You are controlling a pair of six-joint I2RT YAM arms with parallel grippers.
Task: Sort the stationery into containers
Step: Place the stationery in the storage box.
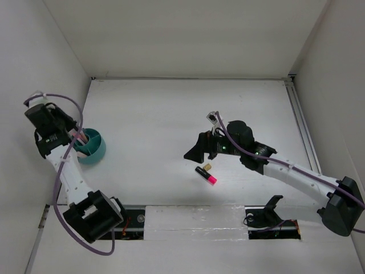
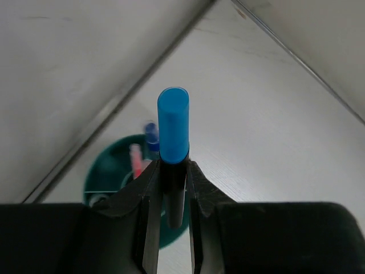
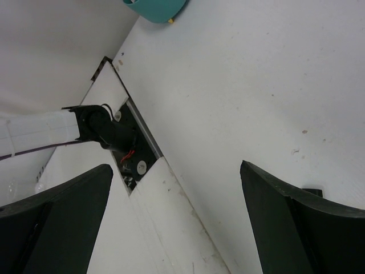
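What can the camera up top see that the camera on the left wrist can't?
Only the top view shows the right gripper, open, and near it on the table a black marker with a pink end and a little tan bit. Only the left wrist view shows the blue-capped marker pinched in the left gripper. Both show the round teal organizer with a pink pen standing inside.

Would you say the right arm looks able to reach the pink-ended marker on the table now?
Probably yes: the right gripper hangs open close by the pink-ended marker, nothing between them; a tan bit lies alongside.
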